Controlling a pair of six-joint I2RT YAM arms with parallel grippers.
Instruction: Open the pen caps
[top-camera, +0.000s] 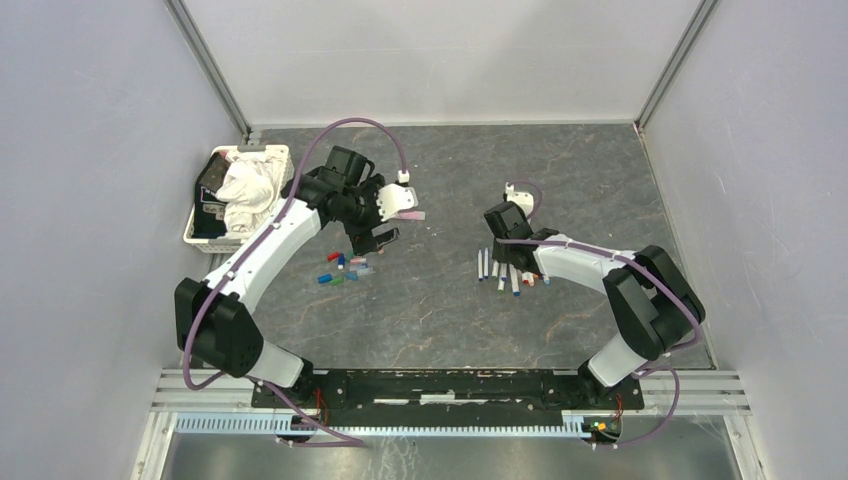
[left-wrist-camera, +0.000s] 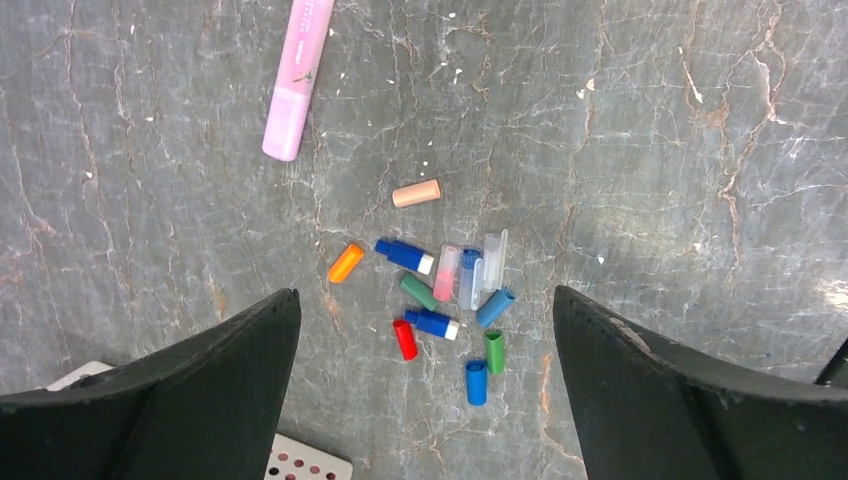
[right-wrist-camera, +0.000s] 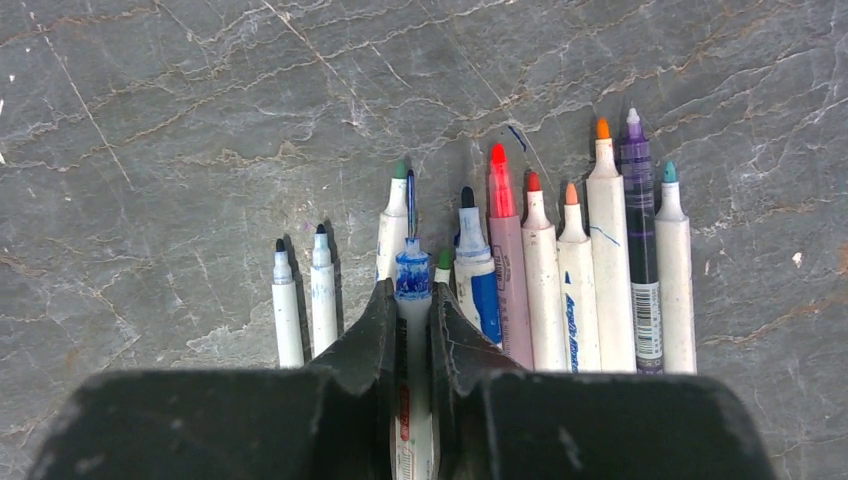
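On the left of the desk (top-camera: 450, 310), stubby coloured plastic pen caps (left-wrist-camera: 440, 300) lay under the spread left claw (left-wrist-camera: 425, 300); the right claw (right-wrist-camera: 412, 300) pinched a blue-tipped white pen (right-wrist-camera: 412, 275), best lowered flat beside its neighbours (right-wrist-camera: 545, 290).

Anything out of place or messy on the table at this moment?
Two things. A pink highlighter lies beside the pen caps, far from the row of uncapped pens. The pen in the right gripper has blue ink smeared around its tip; a faint blue streak marks the table nearby.
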